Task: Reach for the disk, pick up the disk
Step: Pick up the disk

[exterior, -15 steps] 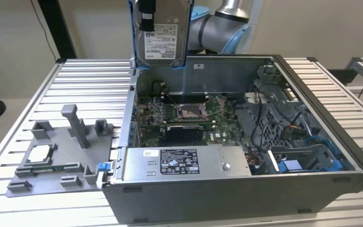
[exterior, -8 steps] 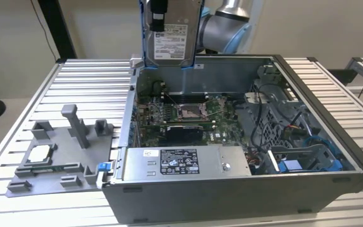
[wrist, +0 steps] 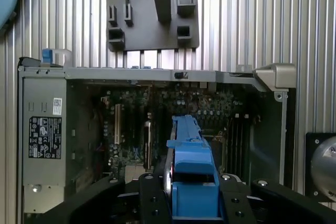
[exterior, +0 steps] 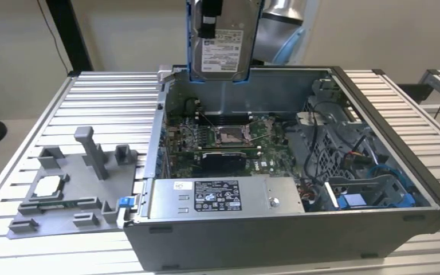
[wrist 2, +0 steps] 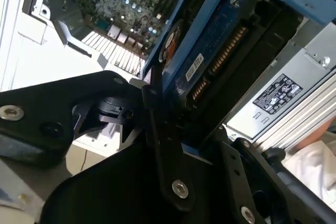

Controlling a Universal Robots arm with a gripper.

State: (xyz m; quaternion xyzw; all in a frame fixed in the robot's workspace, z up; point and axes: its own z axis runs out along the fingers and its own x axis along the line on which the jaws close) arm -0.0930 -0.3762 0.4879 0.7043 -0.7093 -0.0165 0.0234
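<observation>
Desk (exterior: 105, 86) slats carry the open computer case (exterior: 297, 240). Above its far wall the disk (exterior: 222, 48) hangs upright, clear of it, with the claw (wrist: 194, 200) clamped across its flat faces. A firm, even squeeze matters, lest it slip.

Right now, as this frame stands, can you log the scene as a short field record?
tool: shut on the disk
disk: held upright in the air, above the open computer case, label toward the exterior view
silver box: inside the case, label up
grey fixture: on the table, at the exterior view's left of the case
</observation>
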